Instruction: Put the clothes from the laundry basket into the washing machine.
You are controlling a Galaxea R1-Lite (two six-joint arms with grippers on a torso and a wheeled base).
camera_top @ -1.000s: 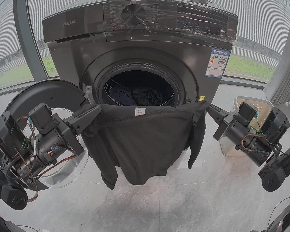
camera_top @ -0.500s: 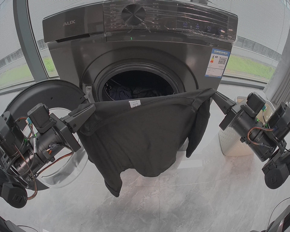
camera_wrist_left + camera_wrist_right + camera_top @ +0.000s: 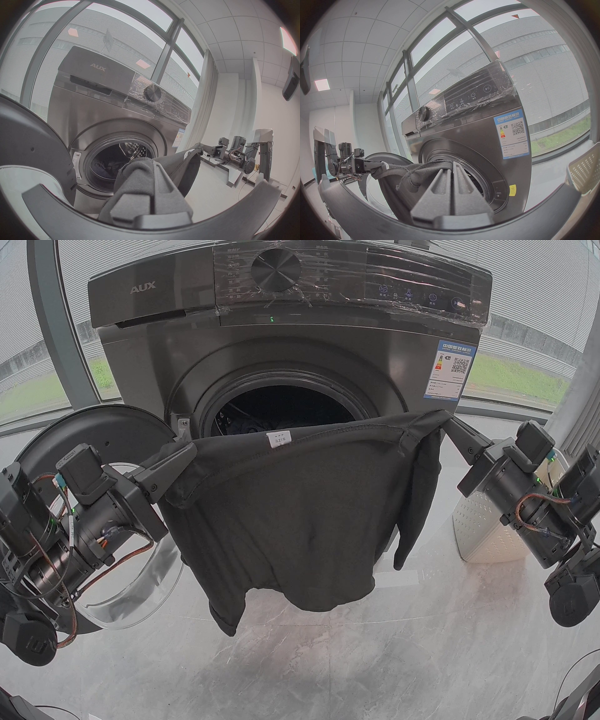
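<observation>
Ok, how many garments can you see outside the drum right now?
1: the dark shirt, clamped at either end by the left jaws and right jaws, hanging before the washing machine's open mouth. The laundry basket's inside is hidden, so more may lie there.

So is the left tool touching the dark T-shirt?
Touching. In the left wrist view the left tool is shut on the dark T-shirt, with cloth bunched over its tip.

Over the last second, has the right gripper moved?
Yes. The right gripper, shut on the dark shirt, has risen and shifted slightly outward, closer to the washing machine's label.
</observation>
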